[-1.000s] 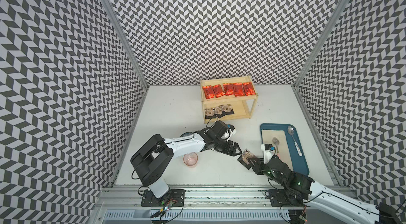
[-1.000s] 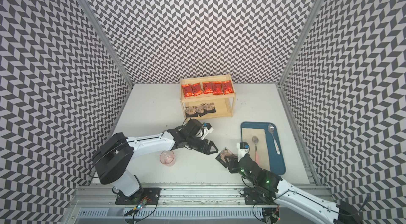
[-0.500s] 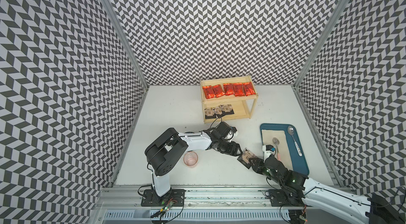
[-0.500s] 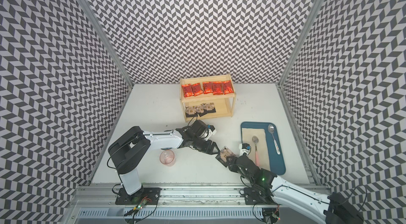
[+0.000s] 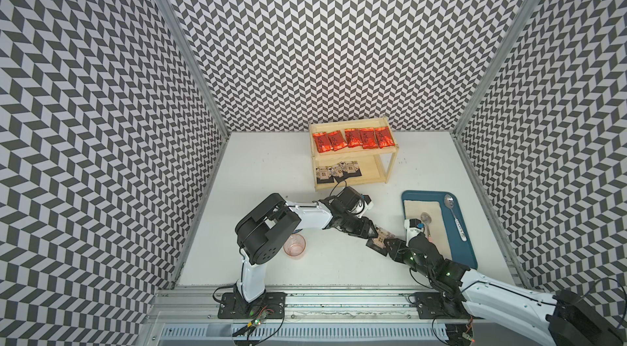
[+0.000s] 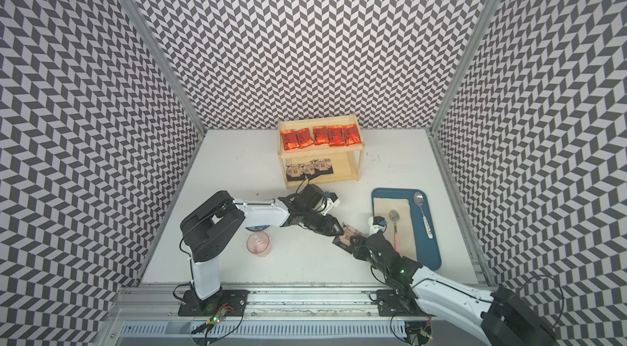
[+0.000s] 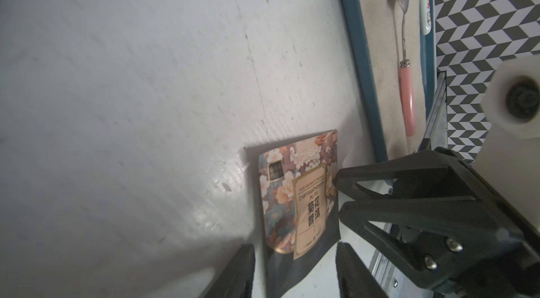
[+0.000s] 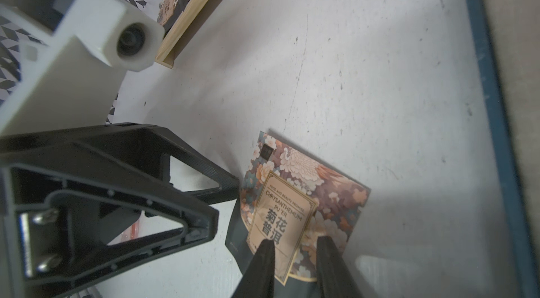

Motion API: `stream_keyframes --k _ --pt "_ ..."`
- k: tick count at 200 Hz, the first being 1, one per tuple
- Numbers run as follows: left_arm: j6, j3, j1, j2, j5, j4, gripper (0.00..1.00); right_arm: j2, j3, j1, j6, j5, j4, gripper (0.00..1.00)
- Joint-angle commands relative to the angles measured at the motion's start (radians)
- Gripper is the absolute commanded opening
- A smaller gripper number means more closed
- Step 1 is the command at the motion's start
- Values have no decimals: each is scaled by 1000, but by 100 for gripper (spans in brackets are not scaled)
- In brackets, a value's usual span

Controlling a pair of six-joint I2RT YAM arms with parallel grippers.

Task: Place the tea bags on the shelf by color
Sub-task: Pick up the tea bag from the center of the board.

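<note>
Step looks like passing the last black bag (image 8: 295, 191) arm to arm, low over the desk (image 5: 271, 174). R claw (image 8: 294, 242) pinches 1 end. L claw (image 7: 293, 248) sits wide round another edge, no grip yet. Next: L must squeeze, then R lets go. Then shelf (image 5: 349, 182), bottom board, by 3 black bags (image 5: 337, 170); 5 red bags (image 5: 353, 137) up top.

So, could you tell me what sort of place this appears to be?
Most likely a robot-manipulation test cell: two robot arms bolted to an aluminium rail, chevron-patterned walls boxing in a white table, and staged props like a wooden shelf of tea bags.
</note>
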Motion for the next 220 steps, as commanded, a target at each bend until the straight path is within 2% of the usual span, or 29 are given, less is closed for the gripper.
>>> stream_keyframes --k 1,30,55,94,133,164,188,220 --pt "1 -2 -7 60 -37 -40 46 30 -23 -9 -40 -11 93 28" --pt "-4 7 -7 79 -31 -34 35 60 -22 -16 -57 -17 130 27" --pt "-7 8 -7 80 -31 -31 19 69 -28 -28 -68 -26 158 26" --pt "-9 11 -7 72 -37 -35 0 38 -35 -54 -86 -48 160 26" --pt "-15 -7 -4 30 -46 -39 0 -36 -16 -65 -93 -60 109 28" --pt "-74 -125 40 -99 -42 65 0 -116 16 -67 -104 -58 76 33" --pt "-164 -238 104 -198 -9 220 0 -88 75 -69 -108 -62 74 33" --pt "-229 -296 155 -311 -13 289 0 -41 178 -69 -74 -130 59 33"
